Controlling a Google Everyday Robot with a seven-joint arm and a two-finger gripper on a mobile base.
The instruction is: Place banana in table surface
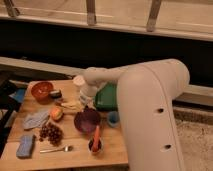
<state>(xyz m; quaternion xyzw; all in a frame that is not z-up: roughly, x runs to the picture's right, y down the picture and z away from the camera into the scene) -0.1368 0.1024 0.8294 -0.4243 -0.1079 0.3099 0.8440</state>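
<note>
The banana (70,105) is a small pale-yellow fruit lying on the light-brown wooden table surface (75,156), between the orange bowl and the purple bowl (87,120). My gripper (84,98) hangs from the white arm that reaches in from the right. It sits just right of the banana's end, low over the table. I cannot make out whether it touches the banana.
An orange bowl (42,90) and a small dark item (55,93) stand at the back left. A round orange fruit (56,113), grey cloth (36,119), grapes (51,132), blue sponge (25,146), fork (57,149), carrot stick in a cup (95,140), blue cup (113,118) and dark green tray (107,98) surround it.
</note>
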